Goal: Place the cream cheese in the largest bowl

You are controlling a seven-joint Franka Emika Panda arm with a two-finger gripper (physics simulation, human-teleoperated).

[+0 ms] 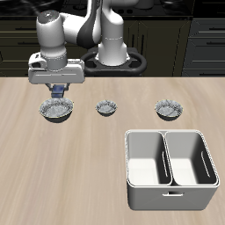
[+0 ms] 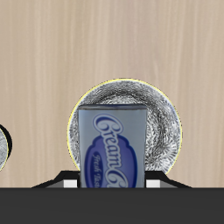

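My gripper point(image 1: 58, 91) is shut on the cream cheese point(image 1: 58, 90), a small blue box with a pale label. It holds the box straight above the largest bowl point(image 1: 55, 110), a mottled grey-white bowl, without touching it. In the wrist view the cream cheese point(image 2: 109, 150) hangs upright between the fingers of my gripper point(image 2: 112, 178), and the largest bowl point(image 2: 156, 131) lies beneath it on the table. The box covers part of the bowl's inside.
Two smaller patterned bowls stand in the same row, one in the middle point(image 1: 106, 108) and one farther along point(image 1: 169, 109). A white two-compartment bin point(image 1: 170, 167) stands near the table's front edge. A rim of another bowl point(image 2: 3, 147) shows in the wrist view.
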